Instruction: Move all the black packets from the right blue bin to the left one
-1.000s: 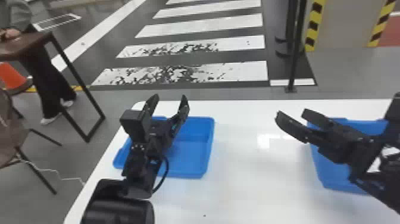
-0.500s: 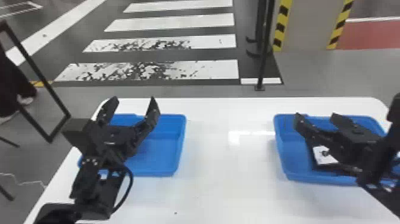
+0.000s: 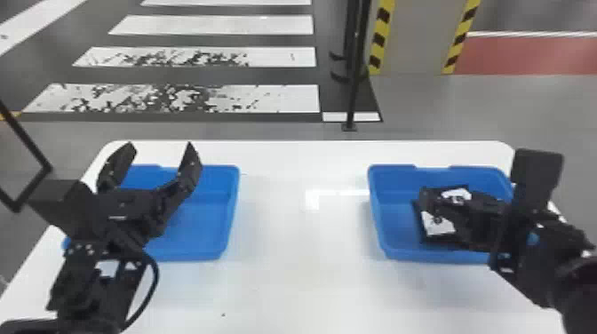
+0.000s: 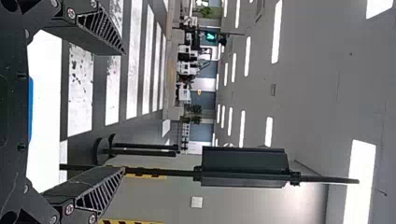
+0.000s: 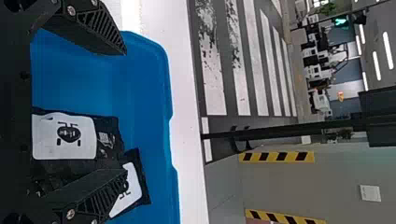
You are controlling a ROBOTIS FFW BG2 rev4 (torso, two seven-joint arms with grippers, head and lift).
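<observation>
One black left gripper (image 3: 159, 149) with two flat fingers, set wide apart, stands raised at the left shallow blue plastic bin (image 3: 235, 182) on the white tabletop (image 3: 284, 266). One matching right gripper (image 3: 448, 200), its fingers also widely parted, hangs over the right shallow blue plastic bin (image 3: 377, 222). Two black packets (image 5: 110, 135) with white printed labels lie inside that right bin, one nearer and left, the other (image 5: 144, 191) farther and right, partly behind a finger.

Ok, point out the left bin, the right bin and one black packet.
Left bin (image 3: 200, 228), head view: its bare floor.
Right bin (image 3: 399, 226), head view: its bare floor.
Black packet (image 5: 65, 135), right wrist view: its white label.
</observation>
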